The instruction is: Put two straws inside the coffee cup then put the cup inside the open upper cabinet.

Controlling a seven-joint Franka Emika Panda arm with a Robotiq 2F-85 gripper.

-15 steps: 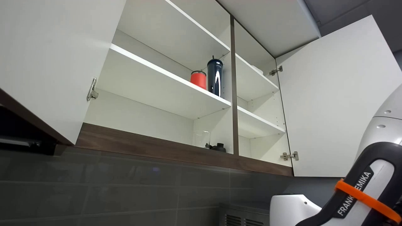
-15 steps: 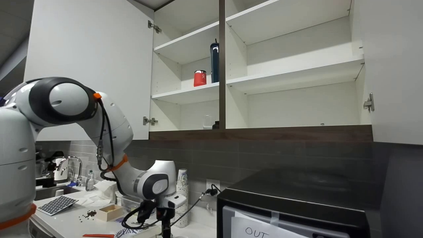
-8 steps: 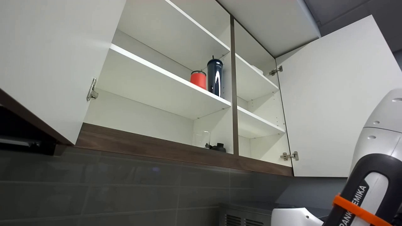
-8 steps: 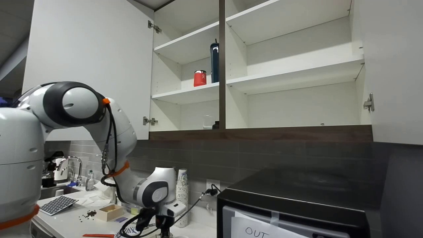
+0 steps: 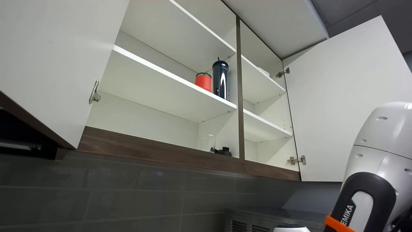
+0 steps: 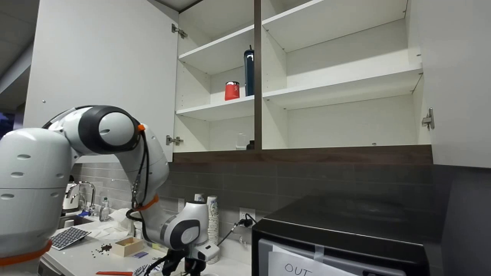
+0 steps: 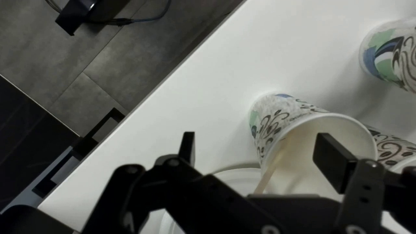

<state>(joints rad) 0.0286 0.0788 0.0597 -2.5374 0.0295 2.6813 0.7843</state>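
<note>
The coffee cup [image 7: 276, 120] is white with a printed pattern and stands upright on the white counter in the wrist view. A pale straw [image 7: 276, 159] leans inside it over the rim; its outer end is hidden behind my gripper, and I cannot make out a second straw. My gripper [image 7: 260, 149] is open, with one finger beside the cup and the other over its mouth; nothing is held between them. In an exterior view only the gripper's upper part [image 6: 193, 265] shows, low over the counter. The white upper cabinet [image 5: 173, 75] stands open in both exterior views [image 6: 215, 109].
A red cup [image 6: 232, 92] and dark blue bottle [image 6: 249, 73] stand on the cabinet's middle shelf. A cup stack [image 6: 213, 226] stands by the wall, beside a black microwave [image 6: 337, 226]. A white round lid-like thing [image 7: 239, 177] lies beside the coffee cup. Another printed cup [image 7: 393, 55] is near.
The arm has swung and lowered: right and down in one exterior picture, left and down in another. The hand sits lower over the counter. Cabinet contents have not moved.
</note>
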